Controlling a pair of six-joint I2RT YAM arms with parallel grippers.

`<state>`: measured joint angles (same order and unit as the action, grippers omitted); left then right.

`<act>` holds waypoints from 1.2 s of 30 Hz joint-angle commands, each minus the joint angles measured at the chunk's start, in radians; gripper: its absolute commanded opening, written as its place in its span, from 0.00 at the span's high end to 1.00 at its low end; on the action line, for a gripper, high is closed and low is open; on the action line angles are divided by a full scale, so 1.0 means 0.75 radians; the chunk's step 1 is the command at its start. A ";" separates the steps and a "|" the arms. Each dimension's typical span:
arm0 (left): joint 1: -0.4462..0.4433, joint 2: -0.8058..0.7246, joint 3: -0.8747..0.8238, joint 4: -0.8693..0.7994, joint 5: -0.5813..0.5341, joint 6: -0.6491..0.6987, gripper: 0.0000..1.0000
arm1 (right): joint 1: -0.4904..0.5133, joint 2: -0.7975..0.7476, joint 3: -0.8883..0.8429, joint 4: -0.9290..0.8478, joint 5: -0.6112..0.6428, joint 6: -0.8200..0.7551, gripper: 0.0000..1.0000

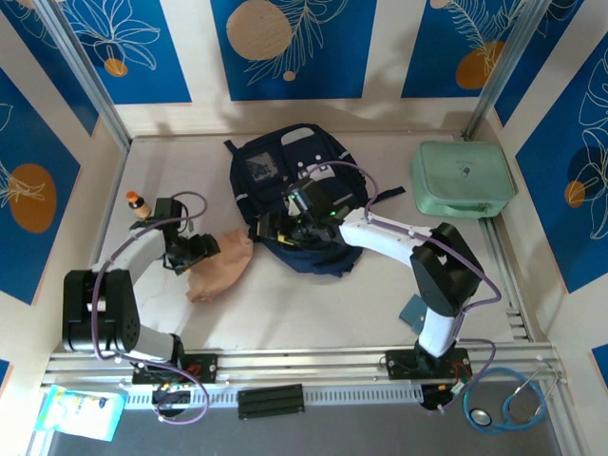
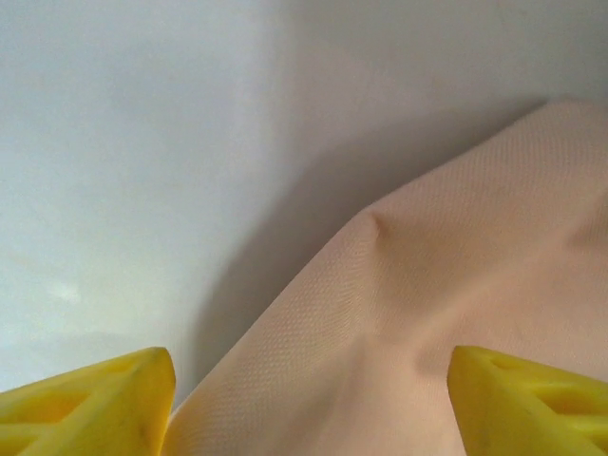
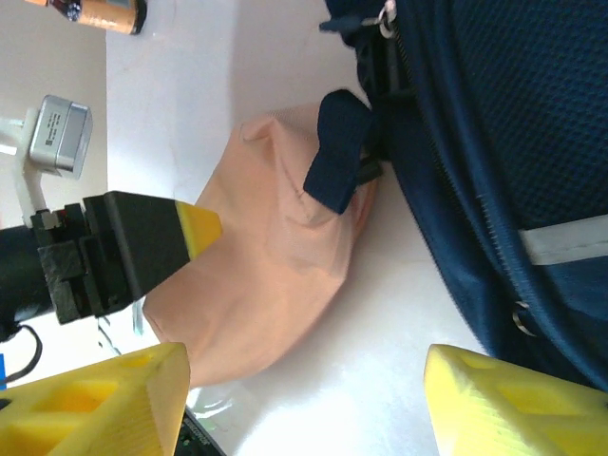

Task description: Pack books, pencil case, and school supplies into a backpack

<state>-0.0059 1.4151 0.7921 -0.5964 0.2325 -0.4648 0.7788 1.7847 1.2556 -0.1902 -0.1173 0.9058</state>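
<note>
The navy backpack (image 1: 285, 176) lies flat mid-table, its dark mesh side and zipper (image 3: 494, 161) filling the right of the right wrist view. Against its lower left edge lies a peach fabric pencil case (image 1: 223, 266) (image 3: 275, 275). My left gripper (image 1: 201, 249) (image 2: 309, 399) is open, its yellow fingertips (image 2: 95, 404) standing wide to either side of the case's cloth (image 2: 427, 313). My right gripper (image 1: 271, 228) (image 3: 304, 399) is open above the lower left part of the backpack. A teal-blue booklet (image 1: 415, 311) lies by the right arm's base. The books are out of view.
A mint-green case (image 1: 461, 179) sits at the far right, and a small orange-capped bottle (image 1: 139, 203) (image 3: 104, 11) stands beside the left arm. A stethoscope (image 1: 503, 404) and a teal packet (image 1: 81, 413) lie off the table's near rail. Walls close in on three sides.
</note>
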 commanded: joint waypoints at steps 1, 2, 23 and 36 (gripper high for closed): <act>-0.027 -0.055 -0.044 -0.055 0.082 0.002 0.36 | 0.015 0.018 0.022 0.040 -0.065 0.064 0.34; -0.039 -0.061 -0.051 -0.056 0.091 -0.002 0.42 | 0.014 0.023 0.027 0.031 -0.066 0.063 0.34; -0.064 -0.404 0.204 -0.355 -0.230 -0.045 1.00 | -0.016 -0.018 -0.001 0.115 -0.147 0.044 0.29; -0.070 -0.437 0.170 0.161 0.368 -0.467 1.00 | -0.131 -0.145 -0.200 0.659 -0.322 0.191 0.20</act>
<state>-0.0509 1.0725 0.9348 -0.5880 0.3836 -0.7052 0.6895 1.7279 1.1290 0.1848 -0.3149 1.0271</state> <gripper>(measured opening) 0.051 0.795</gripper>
